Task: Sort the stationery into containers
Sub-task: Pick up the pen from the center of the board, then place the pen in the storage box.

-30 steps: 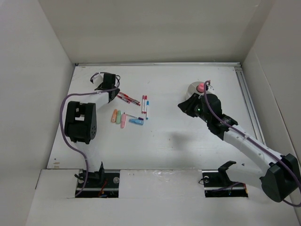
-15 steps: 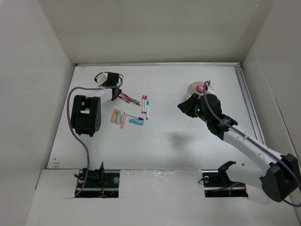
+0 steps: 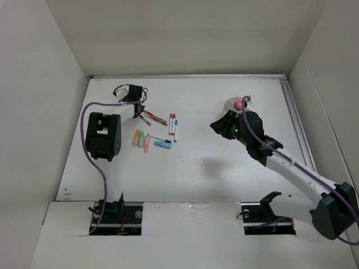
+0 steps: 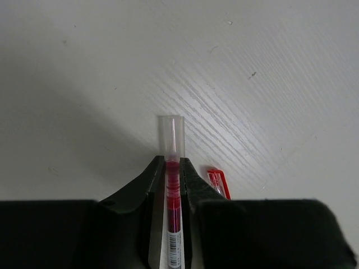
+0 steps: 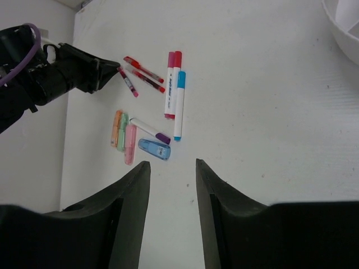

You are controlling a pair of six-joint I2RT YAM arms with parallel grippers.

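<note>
The red pen [image 4: 173, 207] is near the white markers [image 3: 173, 124], to their left. Its long axis follows the fingers and its clear end points away from the wrist. The left gripper [image 4: 172, 163] now clamps it; a second ago the jaws were wider. The right gripper [image 5: 173, 168], well right of the markers, is half open and empty, slightly wider than before.

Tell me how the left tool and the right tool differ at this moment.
The left tool is shut on a red pen; the right tool stands open with nothing in it. The left tool is at the far left of the table beside the loose markers; the right tool is over by the white tub, well away from them. Both are black.
</note>
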